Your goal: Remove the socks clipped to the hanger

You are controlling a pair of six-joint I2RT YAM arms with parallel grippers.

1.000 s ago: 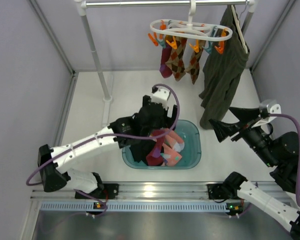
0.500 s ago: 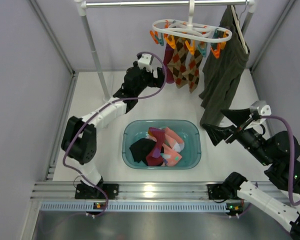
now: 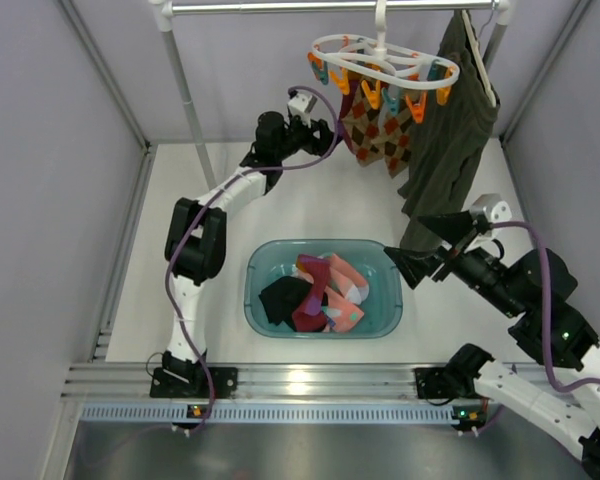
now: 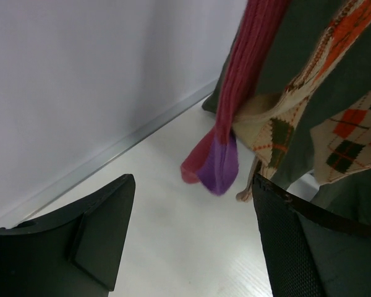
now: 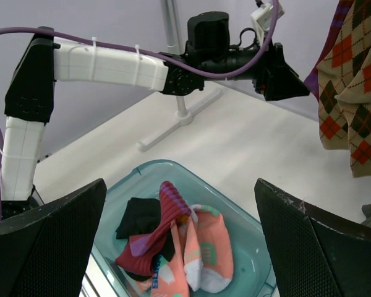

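Under hanger, socks overlap, clips indistinct; left gripper, right gripper jaws spread, empty

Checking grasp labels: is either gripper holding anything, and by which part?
Nothing is held. The left gripper is open near the purple toe of the hanging red sock, with nothing between its fingers; the right gripper is open and empty.

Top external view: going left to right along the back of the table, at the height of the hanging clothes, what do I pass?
rack pole → left fingers → argyle socks → olive garment
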